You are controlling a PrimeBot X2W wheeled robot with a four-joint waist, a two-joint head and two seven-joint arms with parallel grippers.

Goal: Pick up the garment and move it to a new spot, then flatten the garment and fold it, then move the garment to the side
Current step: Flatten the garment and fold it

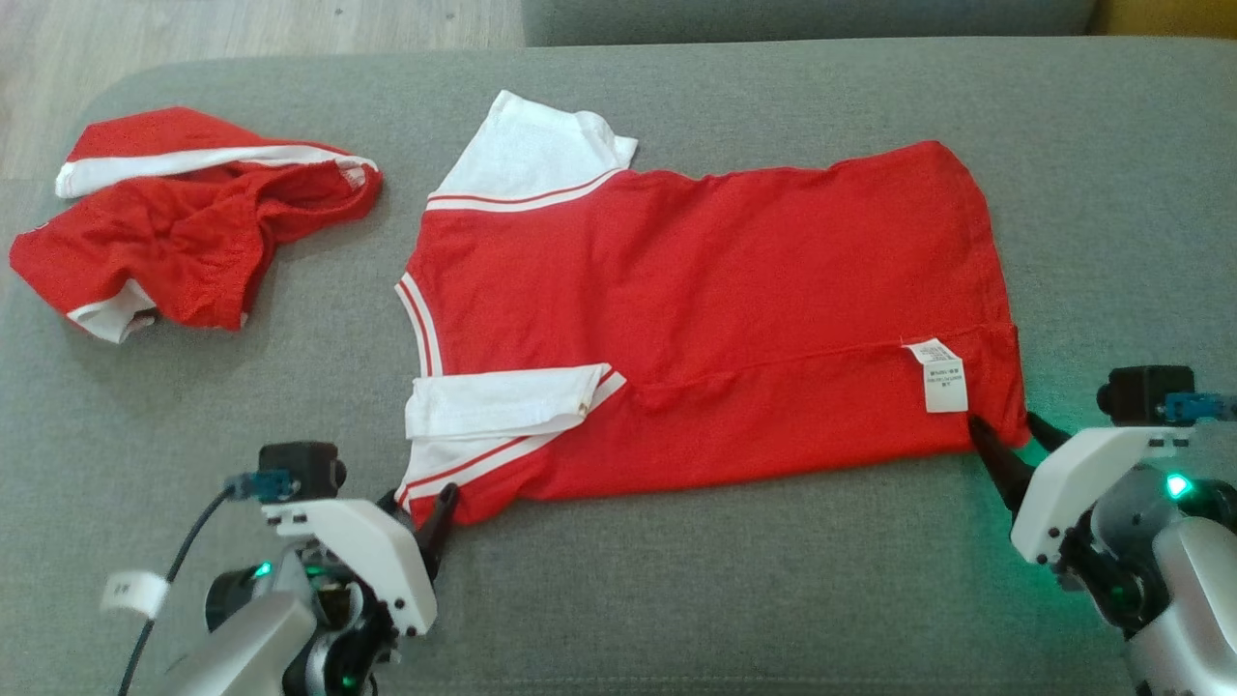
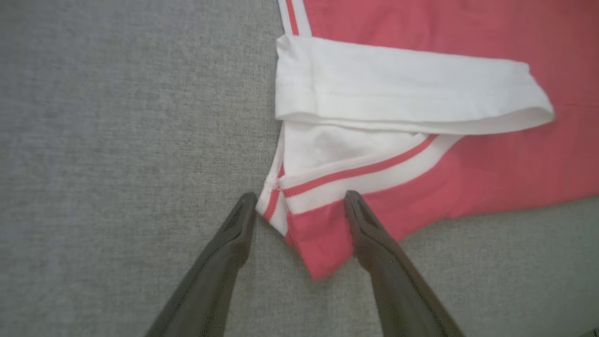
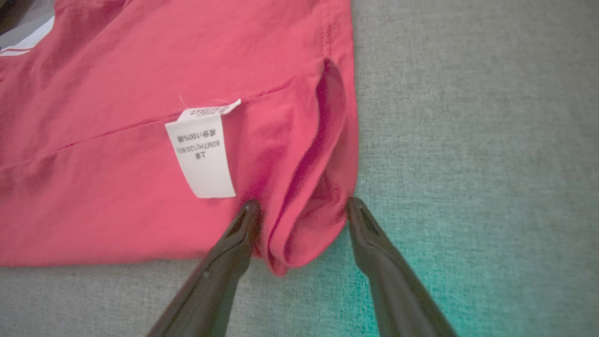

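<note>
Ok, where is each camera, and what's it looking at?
Head view: up on the robot's head, looking down at the red shirt on the grey cushion; left hand and right hand show at the bottom corners.
Left wrist view: on the left wrist, looking along its open fingers at the shirt's white sleeve.
Right wrist view: on the right wrist, looking along its fingers at the hem by the white label.
Shared: head and right wrist views both show that label.
</note>
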